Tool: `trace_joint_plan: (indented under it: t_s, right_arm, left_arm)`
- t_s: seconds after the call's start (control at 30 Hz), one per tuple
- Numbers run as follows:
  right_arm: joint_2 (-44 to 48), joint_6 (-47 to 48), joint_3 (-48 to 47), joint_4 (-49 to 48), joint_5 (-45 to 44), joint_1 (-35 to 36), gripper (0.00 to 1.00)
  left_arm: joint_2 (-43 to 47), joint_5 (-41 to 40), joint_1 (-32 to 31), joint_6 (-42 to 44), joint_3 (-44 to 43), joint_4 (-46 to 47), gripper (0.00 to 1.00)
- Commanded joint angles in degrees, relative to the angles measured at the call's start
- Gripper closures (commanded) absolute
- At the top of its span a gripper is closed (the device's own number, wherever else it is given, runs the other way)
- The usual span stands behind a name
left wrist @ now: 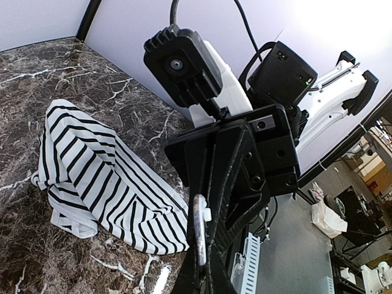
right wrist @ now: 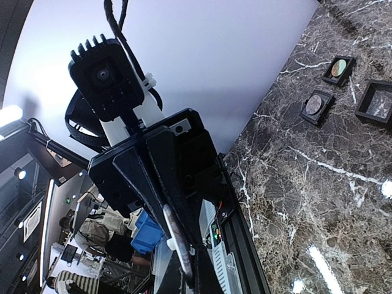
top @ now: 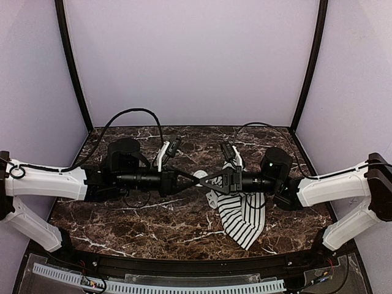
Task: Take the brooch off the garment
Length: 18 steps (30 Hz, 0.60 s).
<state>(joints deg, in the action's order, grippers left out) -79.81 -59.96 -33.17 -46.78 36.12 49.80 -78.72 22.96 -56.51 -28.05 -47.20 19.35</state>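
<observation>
The striped garment lies crumpled on the marble table, below the right gripper; it also shows in the left wrist view. The brooch, a thin pale disc seen edge-on, is off the garment and in the air between the two grippers. It shows in the left wrist view and in the right wrist view. My left gripper and my right gripper meet tip to tip, and both look shut on the brooch.
Three small black boxes sit on the marble in the right wrist view. The white cable rail runs along the near table edge. Purple walls close the back and sides.
</observation>
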Motion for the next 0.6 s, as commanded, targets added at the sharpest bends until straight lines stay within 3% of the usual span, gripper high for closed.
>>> trace_joint_plan:
  t_s: [0.0, 0.2, 0.37, 0.57]
  right_arm:
    - [0.1, -2.6, 2.9, 7.6, -10.1, -5.6, 1.0]
    - [0.1, -1.7, 3.1, 6.7, -9.5, -5.6, 1.0]
    - [0.3, 2.5, 1.0, 4.2, -3.5, -5.6, 0.99]
    - [3.2, 9.1, -3.3, 6.0, 5.1, -5.5, 0.79]
  left_arm:
    - [7.2, 0.2, 2.4, -0.1, 2.3, 0.9, 0.99]
    - [8.3, -1.1, 3.7, -1.9, 3.5, 1.5, 0.99]
    - [7.2, -0.3, 3.9, -2.0, 2.1, -1.5, 0.99]
    - [4.8, 1.9, 3.9, -1.6, 0.5, -3.1, 0.99]
